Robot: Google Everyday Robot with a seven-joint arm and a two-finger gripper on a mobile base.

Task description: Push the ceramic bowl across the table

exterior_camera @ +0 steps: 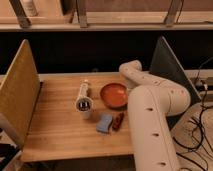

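Well, bowl (114, 94): on the table (55, 125), near the middle.
Claw: hidden behind the white arm (150, 110), just right of bowl.
Grip: cannot tell.
Nearby: blue sponge (104, 123), in front of bowl.

There was one table (55, 125), and on it four loose things, one of each kind: one ceramic bowl (113, 94), one blue sponge (104, 122), one small dark-red oblong object (118, 120) and one white cylinder (84, 96) lying on its side. Two upright side panels stood at the table's ends, one yellowish panel (19, 87) and one dark panel (167, 60). One white robot arm (150, 115) showed; its single gripper was hidden behind the arm's links.
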